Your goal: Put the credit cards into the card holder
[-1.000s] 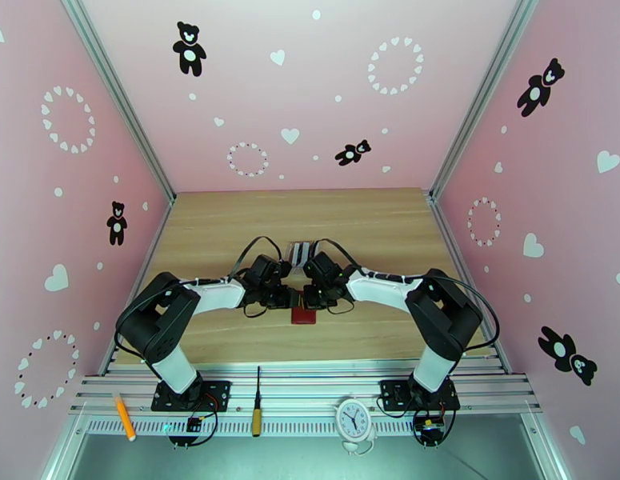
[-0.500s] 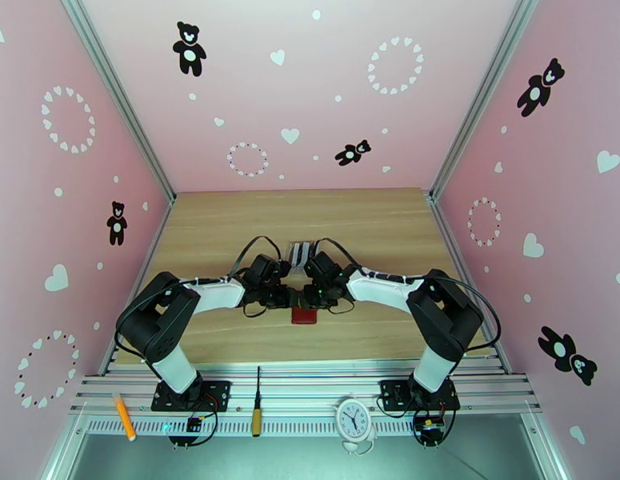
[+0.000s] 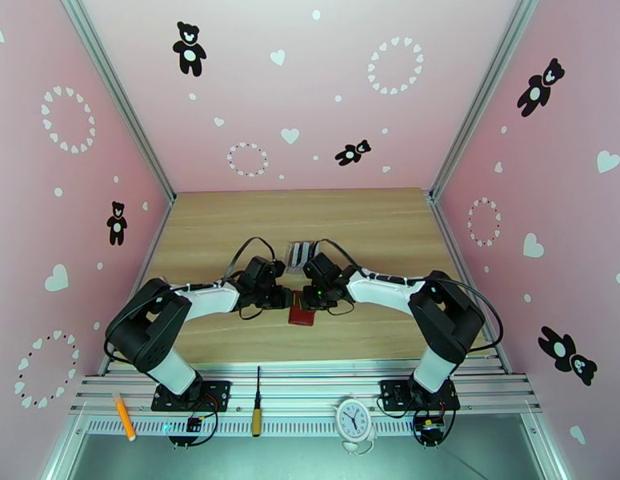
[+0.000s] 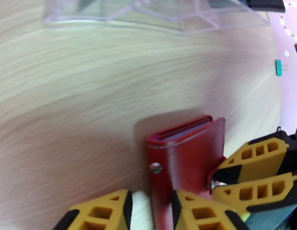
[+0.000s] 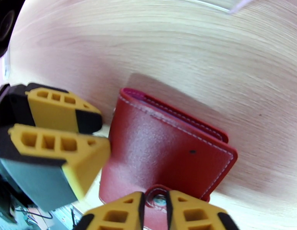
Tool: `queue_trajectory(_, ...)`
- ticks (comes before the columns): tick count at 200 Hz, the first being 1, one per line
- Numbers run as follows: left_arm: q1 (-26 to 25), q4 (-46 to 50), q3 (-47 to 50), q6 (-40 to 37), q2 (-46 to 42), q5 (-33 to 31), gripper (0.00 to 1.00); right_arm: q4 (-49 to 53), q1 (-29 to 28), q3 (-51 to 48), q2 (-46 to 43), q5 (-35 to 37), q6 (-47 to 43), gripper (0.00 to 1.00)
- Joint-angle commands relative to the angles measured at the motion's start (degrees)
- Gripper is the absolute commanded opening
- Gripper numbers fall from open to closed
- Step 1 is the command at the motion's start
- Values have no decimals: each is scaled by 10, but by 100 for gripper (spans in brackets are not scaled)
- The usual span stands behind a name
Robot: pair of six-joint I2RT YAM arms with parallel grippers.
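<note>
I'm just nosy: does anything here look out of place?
Yes: a small white clock, a screwdriver and an orange pen lie on the metal rail at the near edge, unrelated to the card job.

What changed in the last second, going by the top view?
The left arm's elbow sank toward the near-left, and the left gripper drew slightly left. The card holder between the grippers turned a little askew. No grab or release is visible. The right gripper, the clear rack and the table stayed as they were.

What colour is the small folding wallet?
Small folding leather-look wallet: dark red, clearest in right wrist view.
</note>
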State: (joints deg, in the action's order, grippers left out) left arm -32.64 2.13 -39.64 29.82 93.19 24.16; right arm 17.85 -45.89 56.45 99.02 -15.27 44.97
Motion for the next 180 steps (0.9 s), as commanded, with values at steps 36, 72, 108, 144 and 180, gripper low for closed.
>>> queue_trajectory(36,14,-8,14,2,-21,-18,36,-40,-3,-21,-13,-28,21,14)
queue_trajectory(72,17,-9,16,3,-24,-20,36,-64,-6,-29,-6,-46,29,13)
queue_trajectory(108,17,-11,17,4,-21,-18,36,-71,-12,-32,-16,-45,31,13)
queue_trajectory(144,18,-10,17,4,-20,-17,36,-77,-16,-33,-18,-46,33,13)
queue_trajectory(180,17,-10,16,3,-16,-15,34,-83,-17,-34,7,-44,34,13)
